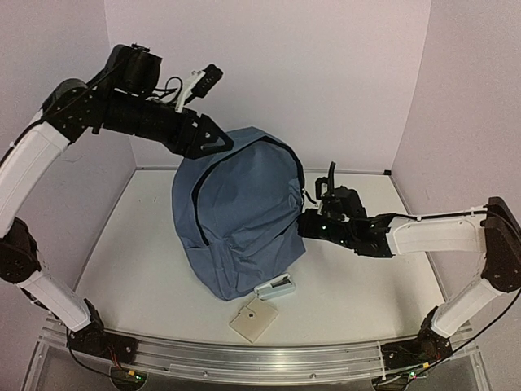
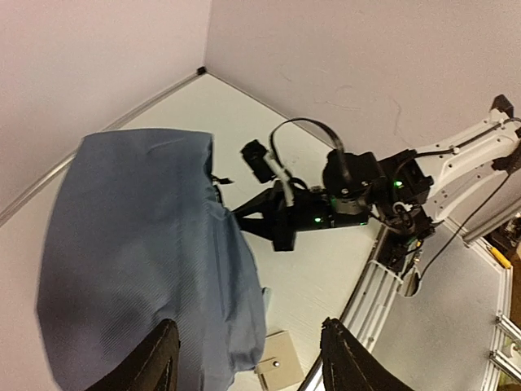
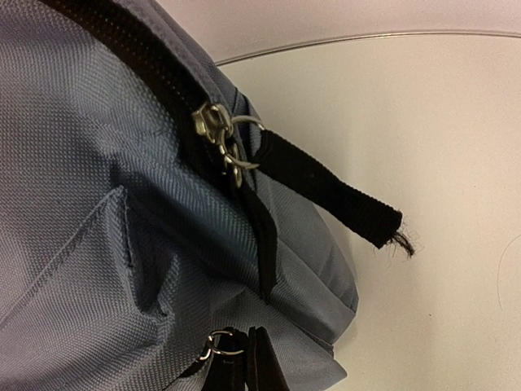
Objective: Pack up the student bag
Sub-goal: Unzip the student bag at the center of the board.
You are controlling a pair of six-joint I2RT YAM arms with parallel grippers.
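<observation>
Large slate-blue fabric student bag stands mid-table. Right gripper, at its 3 o'clock flank, is pressed together, seemingly pinching the lower ringed zipper pull. Left gripper hangs spread at 11 o'clock. Recommend drawing along the zip line, left steadying the top.

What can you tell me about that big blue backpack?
The backpack is slate-blue woven fabric with black zipper tape, metal pulls and a frayed black strap. It stands upright on the table, front pocket toward the near edge, zippers apparently closed. The right tool meets its side; a grip cannot be confirmed.
</observation>
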